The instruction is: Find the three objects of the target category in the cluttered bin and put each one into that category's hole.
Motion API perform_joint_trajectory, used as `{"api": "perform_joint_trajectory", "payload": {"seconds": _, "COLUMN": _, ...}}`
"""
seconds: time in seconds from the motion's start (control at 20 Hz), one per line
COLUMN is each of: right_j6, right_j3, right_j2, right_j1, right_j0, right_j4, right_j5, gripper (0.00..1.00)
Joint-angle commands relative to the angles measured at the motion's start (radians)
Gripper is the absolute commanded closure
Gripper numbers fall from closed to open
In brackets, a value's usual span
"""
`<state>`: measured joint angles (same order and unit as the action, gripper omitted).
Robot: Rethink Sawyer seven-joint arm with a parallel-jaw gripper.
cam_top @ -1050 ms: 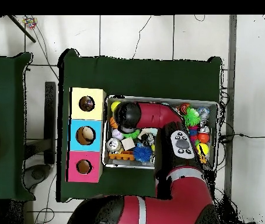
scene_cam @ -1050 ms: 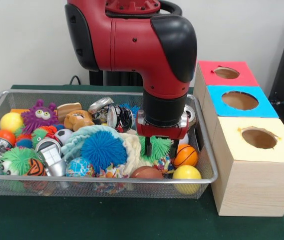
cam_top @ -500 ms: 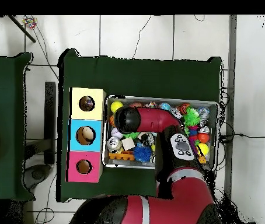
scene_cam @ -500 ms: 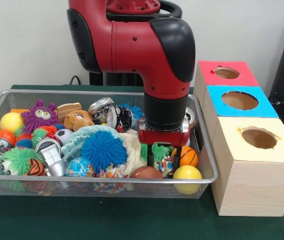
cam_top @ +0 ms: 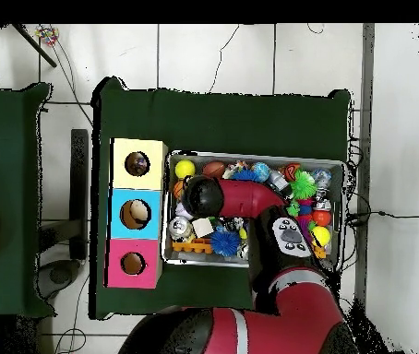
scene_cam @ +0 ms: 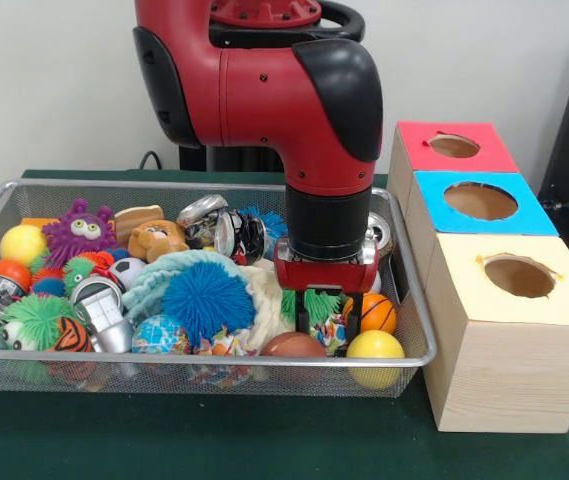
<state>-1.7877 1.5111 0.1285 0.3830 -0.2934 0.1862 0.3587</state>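
Reaching down into the right part of the wire bin (scene_cam: 214, 360), the red arm (scene_cam: 284, 90) holds its tool (scene_cam: 324, 322) low among the toys in the front view. Its two dark fingers (scene_cam: 302, 320) stand apart on either side of a green spiky ball (scene_cam: 316, 302), with a multicoloured ball between their tips; whether they press the green ball I cannot tell. An orange basketball (scene_cam: 374, 312) sits just right of the tool, a yellow ball (scene_cam: 374, 346) at the lower right of the bin, and a brown ball (scene_cam: 292, 345) just left of that.

At the centre of the bin lies a blue spiky ball (scene_cam: 207, 297) on a pale knitted cloth. Left of it are a globe ball (scene_cam: 158, 335), a silver can (scene_cam: 99, 310), a green spiky ball with eyes (scene_cam: 34, 320), a purple monster (scene_cam: 80, 230) and another yellow ball (scene_cam: 22, 243). A toy bear (scene_cam: 156, 240) and crushed cans (scene_cam: 226, 232) lie toward the back.

Right of the bin, three wooden boxes stand in a row on the green desk (scene_cam: 264, 450): a yellow box (scene_cam: 519, 300) nearest, a blue box (scene_cam: 484, 205) behind it, a red box (scene_cam: 454, 148) at the back, each with a round hole on top.

In the overhead view the arm (cam_top: 241, 195) covers the middle of the bin (cam_top: 169, 212), and the boxes (cam_top: 136, 213) stand at its left
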Motion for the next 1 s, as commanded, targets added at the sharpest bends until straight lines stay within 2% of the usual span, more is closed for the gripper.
{"api": "perform_joint_trajectory", "payload": {"seconds": 0.05, "right_j6": -0.057, "right_j3": 0.062, "right_j2": 0.04, "right_j1": -0.075, "right_j0": 0.029, "right_j4": 0.023, "right_j5": 0.062, "gripper": 0.0}}
{"api": "perform_joint_trajectory", "payload": {"seconds": 0.4, "right_j6": -0.067, "right_j3": 0.034, "right_j2": 0.009, "right_j1": -0.104, "right_j0": 0.032, "right_j4": 0.013, "right_j5": 0.089, "gripper": 0.0}}
{"api": "perform_joint_trajectory", "payload": {"seconds": 1.0, "right_j6": -0.064, "right_j3": 0.008, "right_j2": -0.021, "right_j1": -0.11, "right_j0": 0.05, "right_j4": 0.01, "right_j5": 0.134, "gripper": 0.0}}
